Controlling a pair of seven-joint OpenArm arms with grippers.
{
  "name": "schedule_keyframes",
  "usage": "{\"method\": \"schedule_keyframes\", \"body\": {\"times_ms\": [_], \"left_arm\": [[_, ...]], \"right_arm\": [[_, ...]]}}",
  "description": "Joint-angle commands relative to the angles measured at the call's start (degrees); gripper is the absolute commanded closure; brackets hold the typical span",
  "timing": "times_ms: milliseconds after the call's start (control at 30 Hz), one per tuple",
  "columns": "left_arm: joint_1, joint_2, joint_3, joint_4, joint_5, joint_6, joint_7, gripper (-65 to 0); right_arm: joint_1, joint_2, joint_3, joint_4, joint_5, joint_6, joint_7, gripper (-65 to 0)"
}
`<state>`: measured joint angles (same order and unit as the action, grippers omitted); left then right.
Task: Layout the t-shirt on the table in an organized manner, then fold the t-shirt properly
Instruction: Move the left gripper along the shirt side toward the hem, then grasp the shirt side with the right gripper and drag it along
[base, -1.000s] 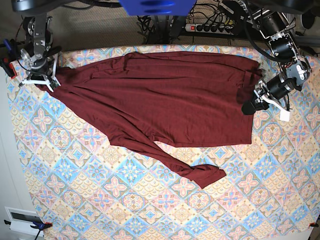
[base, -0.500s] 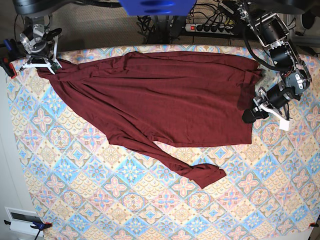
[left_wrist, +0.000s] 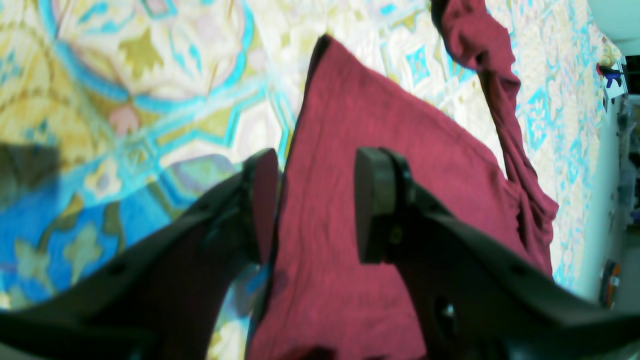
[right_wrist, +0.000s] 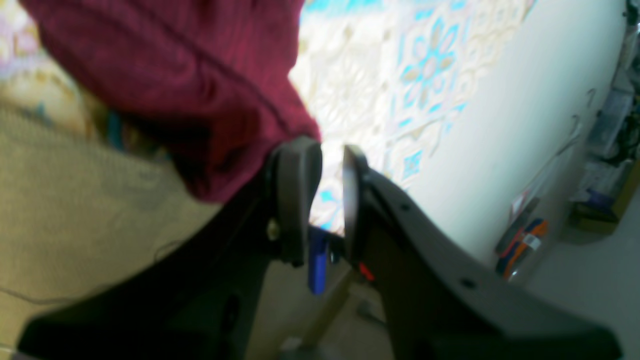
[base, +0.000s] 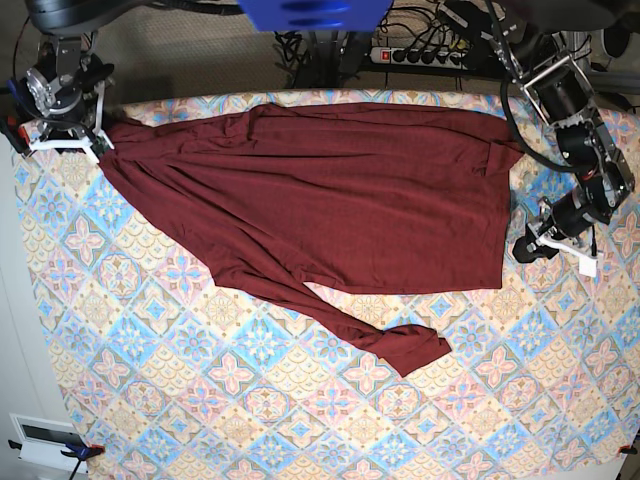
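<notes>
A dark maroon t-shirt (base: 330, 195) lies spread across the far half of the patterned tabletop (base: 300, 420), one long sleeve (base: 385, 340) trailing toward the near edge from the garment's lower hem.

At the t-shirt's far corner by the tabletop's edge, the right claw (right_wrist: 327, 187) has its jaws narrowed to a slim gap. The wrist view shows a bunched corner of fabric pressed against the outside of one finger, with nothing visibly pinched between them; in the base view the claw (base: 62, 140) sits just beside that corner. It looks as though this corner has been stretched out toward the tabletop's edge to flatten the cloth.

On the opposite side of the t-shirt, the left claw (left_wrist: 312, 200) is partly open, its fingers straddling the garment's side hem, one over maroon cloth, the other over bare pattern. From the base view it (base: 530, 250) hovers beside the t-shirt's lower corner, gripping nothing, apparently poised to take that edge and pull it square. The layout stage appears unfinished: the body runs diagonally and wrinkles remain.
</notes>
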<state>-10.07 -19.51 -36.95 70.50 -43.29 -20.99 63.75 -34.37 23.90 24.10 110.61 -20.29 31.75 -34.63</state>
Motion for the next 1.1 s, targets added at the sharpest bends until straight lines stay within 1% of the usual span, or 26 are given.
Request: {"method": "schedule_keyframes", "body": {"times_ms": [0,167,300,400,500,567,633,767,867,933,967,1033,1067], "left_arm": [[-2.3,-1.1,1.0,0.5,-0.2,-0.2,-1.7,-25.3],[-6.2,-0.9,6.9,-6.3,5.4,-0.2,-7.4,-25.3],[-8.4,-0.8,10.7,-11.2,7.6,-0.1,-12.1,-25.3],[-9.8,-0.8,11.8,-14.8,8.4,-0.1,-15.7,-25.3],[-11.6,-0.7,11.8,-19.6,9.8,-0.1,-18.0,-25.3],[-12.7,-0.4,11.8,-23.0,10.8,-0.1,-19.0,-25.3],[-13.8,0.9,11.8,-25.5,12.1,-0.1,-19.4,-25.3],[-14.0,4.3,12.6,-25.7,16.0,-0.2,-18.8,-25.0],[-14.2,5.0,20.7,-25.4,16.4,-0.4,-15.8,-24.8],[-13.8,5.0,24.9,-23.6,16.4,-0.5,-15.7,-22.6],[-13.5,5.0,26.3,-21.9,16.4,-0.5,-15.7,-20.0],[-11.8,5.0,27.3,-19.0,16.4,-0.6,-15.7,-12.2],[-11.3,5.0,27.1,-17.5,16.4,-0.6,-15.8,-6.9]], "right_arm": [[1.5,0.5,-0.1,1.0,-0.1,-0.7,0.7,-11.6],[4.3,0.2,-3.9,1.1,-0.1,-0.7,0.6,-11.6],[5.4,0.2,-4.7,1.1,-0.1,-0.7,0.6,-11.6],[5.4,0.2,-4.8,1.1,-0.1,-0.7,0.7,-11.6],[6.5,0.2,-4.8,1.1,-0.1,-0.7,0.6,-11.6],[6.5,0.2,-4.8,1.1,-0.1,-0.7,0.6,-11.6],[6.6,0.2,-4.8,1.1,-0.1,-0.7,0.6,-11.6],[8.0,0.2,-4.9,1.1,-0.1,-0.7,0.6,-11.6],[9.4,0.2,-5.7,1.1,-0.1,-0.7,0.5,-11.6],[9.6,0.2,-6.0,1.1,-0.1,-0.7,0.5,-11.6],[9.6,0.2,-5.9,1.1,-0.1,-0.7,0.5,-11.6],[9.6,0.2,-5.9,1.1,-0.1,-0.7,0.5,-11.6],[10.2,0.2,-6.0,1.1,-0.1,-0.7,0.5,-11.6]]}}
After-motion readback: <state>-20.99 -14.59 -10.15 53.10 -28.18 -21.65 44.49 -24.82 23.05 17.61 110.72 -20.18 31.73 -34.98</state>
